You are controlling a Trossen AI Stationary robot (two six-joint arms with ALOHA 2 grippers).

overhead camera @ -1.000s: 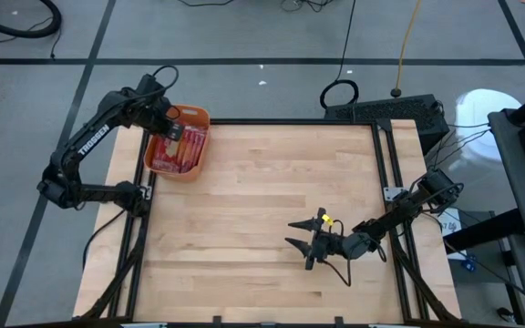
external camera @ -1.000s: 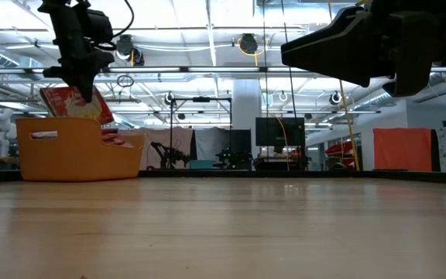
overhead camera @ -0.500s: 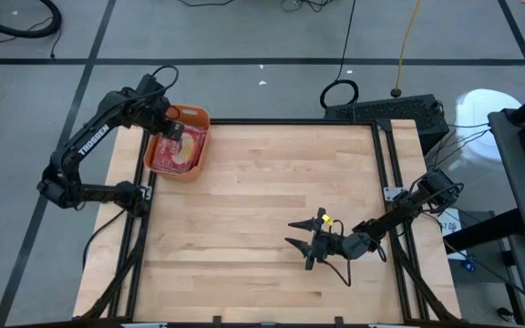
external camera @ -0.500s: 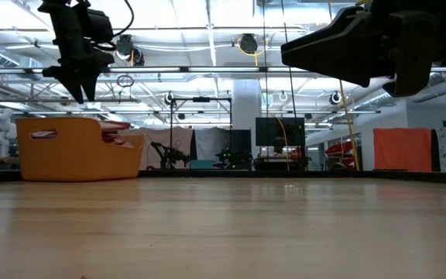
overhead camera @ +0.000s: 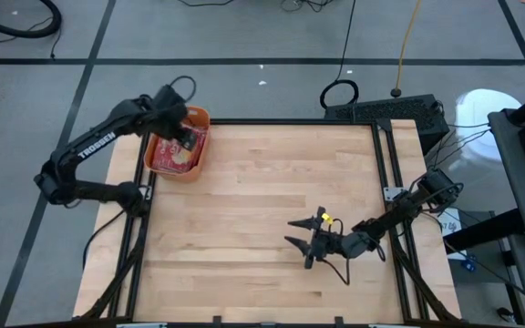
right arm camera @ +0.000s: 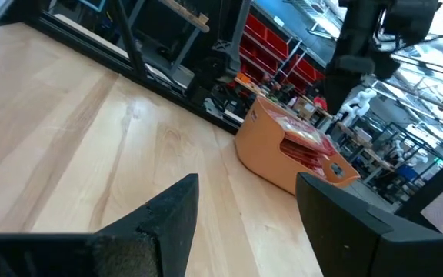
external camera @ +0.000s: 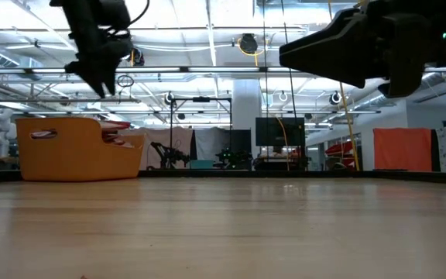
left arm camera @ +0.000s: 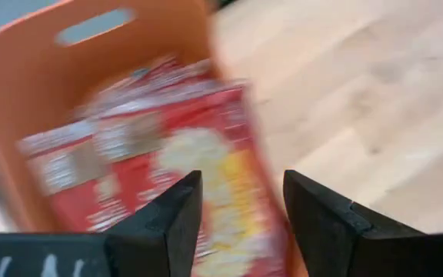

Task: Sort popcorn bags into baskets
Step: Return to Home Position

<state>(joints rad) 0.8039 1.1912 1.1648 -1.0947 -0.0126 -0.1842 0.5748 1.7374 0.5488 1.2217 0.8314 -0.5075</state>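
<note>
The orange basket (overhead camera: pixel 200 115) stands at the table's far left corner, also seen in the low view (external camera: pixel 76 151) and the right wrist view (right arm camera: pixel 271 165). Several red popcorn bags (overhead camera: pixel 171 157) lie stacked inside it; the top one shows its cream-yellow picture (left arm camera: pixel 198 154). My left gripper (overhead camera: pixel 187 138) hovers open and empty above the basket's right half (left arm camera: pixel 241 181), well clear of the rim in the low view (external camera: pixel 103 87). My right gripper (overhead camera: pixel 290 233) waits open and empty, well above the table's near right part (right arm camera: pixel 244 185).
Bare wooden table (overhead camera: pixel 272 182) stretches between the basket and my right gripper. Black frame rails (overhead camera: pixel 386 155) run along the table's edges. A workshop with shelves and equipment shows beyond the far edge (external camera: pixel 285 155).
My left gripper held a red popcorn bag upright above the basket, then let it go. The bag dropped flat onto the stack inside. The left gripper has since moved a little toward the table's right, staying above the basket.
</note>
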